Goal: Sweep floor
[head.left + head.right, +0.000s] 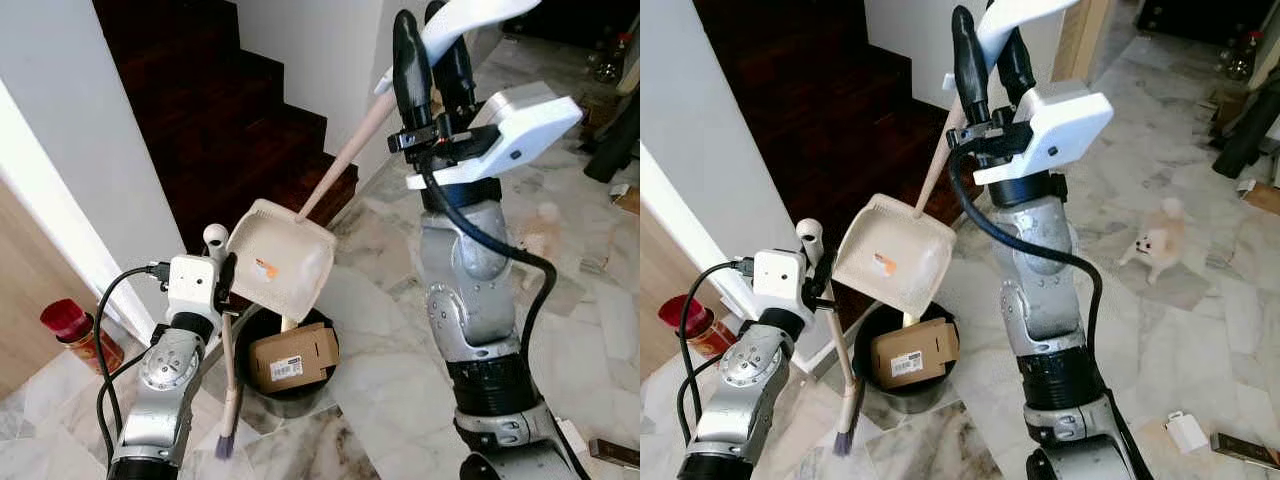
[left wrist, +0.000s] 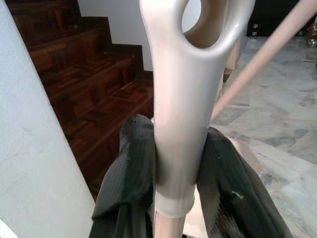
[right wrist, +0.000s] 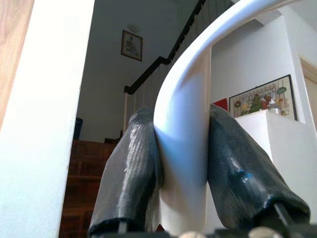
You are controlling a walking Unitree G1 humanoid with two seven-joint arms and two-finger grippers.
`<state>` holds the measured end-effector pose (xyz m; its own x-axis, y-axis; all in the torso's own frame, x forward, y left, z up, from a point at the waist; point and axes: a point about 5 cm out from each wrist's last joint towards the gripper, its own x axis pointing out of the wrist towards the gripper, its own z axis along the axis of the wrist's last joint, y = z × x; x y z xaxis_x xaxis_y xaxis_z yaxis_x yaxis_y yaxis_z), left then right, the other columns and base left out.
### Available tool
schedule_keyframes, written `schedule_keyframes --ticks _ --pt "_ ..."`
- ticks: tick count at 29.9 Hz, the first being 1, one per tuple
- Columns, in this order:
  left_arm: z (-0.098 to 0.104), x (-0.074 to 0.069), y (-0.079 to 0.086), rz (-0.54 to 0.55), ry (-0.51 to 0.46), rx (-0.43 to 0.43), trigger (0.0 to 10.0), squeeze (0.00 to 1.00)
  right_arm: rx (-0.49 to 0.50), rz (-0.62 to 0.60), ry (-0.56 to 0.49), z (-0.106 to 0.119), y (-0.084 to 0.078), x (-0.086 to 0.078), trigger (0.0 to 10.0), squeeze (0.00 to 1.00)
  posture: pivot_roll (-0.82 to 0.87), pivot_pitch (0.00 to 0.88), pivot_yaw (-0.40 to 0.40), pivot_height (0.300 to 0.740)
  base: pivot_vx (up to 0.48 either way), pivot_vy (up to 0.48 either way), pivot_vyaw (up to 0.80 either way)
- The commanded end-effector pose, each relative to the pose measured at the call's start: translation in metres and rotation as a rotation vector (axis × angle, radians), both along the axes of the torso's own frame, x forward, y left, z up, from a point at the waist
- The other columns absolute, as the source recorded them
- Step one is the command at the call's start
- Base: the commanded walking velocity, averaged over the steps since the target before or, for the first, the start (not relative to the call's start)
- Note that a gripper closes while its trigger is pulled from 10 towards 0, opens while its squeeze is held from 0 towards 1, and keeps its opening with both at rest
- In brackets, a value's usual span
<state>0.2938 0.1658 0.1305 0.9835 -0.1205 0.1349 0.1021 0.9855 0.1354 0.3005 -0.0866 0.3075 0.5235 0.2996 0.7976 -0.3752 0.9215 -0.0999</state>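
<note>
The dustpan, cream plastic with a shallow scoop, hangs tilted over the black bin; its long handle slopes up to the right pincer, clamped on the white grip. The left pincer clamps the glossy broom handle; the broom stands near-vertical beside the bin, bristles on the marble floor.

— What is the floor like?
— Pale marble tiles with grey veins.
— What rests on it?
— A black bin holding a cardboard box, a red canister near the wall, a small white dog, and a white block beside a dark flat object.
</note>
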Motion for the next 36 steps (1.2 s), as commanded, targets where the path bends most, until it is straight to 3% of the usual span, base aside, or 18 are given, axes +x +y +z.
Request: schedule_keyframes --ticks 1,11,16,36 --pt "0.014 -0.001 -0.006 -0.034 -0.077 -0.021 10.0 0.0 0.014 -0.004 -0.106 0.018 -0.002 -0.015 10.0 0.0 0.06 0.06 -0.015 0.74 0.0 0.0 0.0" --pt "0.015 0.001 -0.007 -0.04 -0.082 -0.02 10.0 0.0 -0.01 -0.034 -0.125 0.019 0.001 -0.03 10.0 0.0 0.06 0.054 -0.016 0.74 0.0 0.0 0.0" --pt "0.015 0.001 -0.008 -0.041 -0.084 -0.019 10.0 0.0 -0.053 -0.012 -0.158 0.021 0.011 -0.04 10.0 0.0 0.05 0.056 -0.019 0.74 0.0 0.0 0.0" --pt "0.015 0.0 -0.008 -0.041 -0.084 -0.018 10.0 0.0 -0.111 -0.064 -0.193 0.022 0.018 -0.045 10.0 0.0 0.05 0.061 -0.021 0.74 0.0 0.0 0.0"
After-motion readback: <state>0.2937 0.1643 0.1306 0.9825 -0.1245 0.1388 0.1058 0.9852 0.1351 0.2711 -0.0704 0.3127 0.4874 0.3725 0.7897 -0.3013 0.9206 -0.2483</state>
